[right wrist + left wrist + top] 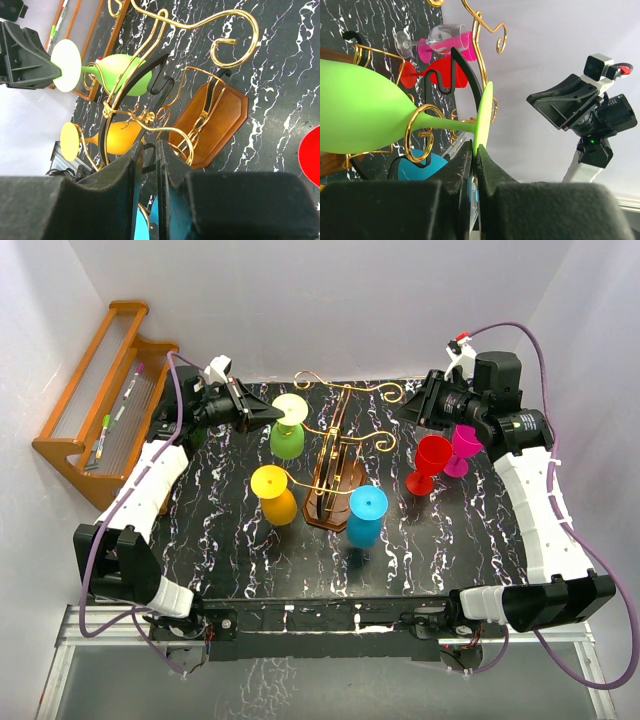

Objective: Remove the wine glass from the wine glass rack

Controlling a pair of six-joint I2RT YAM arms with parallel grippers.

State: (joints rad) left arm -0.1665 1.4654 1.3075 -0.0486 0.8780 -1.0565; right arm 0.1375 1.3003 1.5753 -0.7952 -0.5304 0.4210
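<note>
The wine glass rack (335, 490) stands mid-table, with a brown wooden base (215, 125) and gold wire arms. A green wine glass (288, 438) hangs upside down on its middle left arm, the stem inside a gold loop (422, 132). My left gripper (268, 412) is shut on the rim of the green glass's foot (484, 112), which is pinched between the fingertips (462, 160). A yellow glass (275, 492) and a blue glass (365, 515) also hang on the rack. My right gripper (415, 412) hovers at the far right of the rack, shut and empty (148, 150).
A red glass (430, 462) and a magenta glass (462, 448) stand on the black marbled table (480, 530) under the right arm. An orange-brown stepped shelf (100, 410) holding markers sits at the far left. White walls close in the table.
</note>
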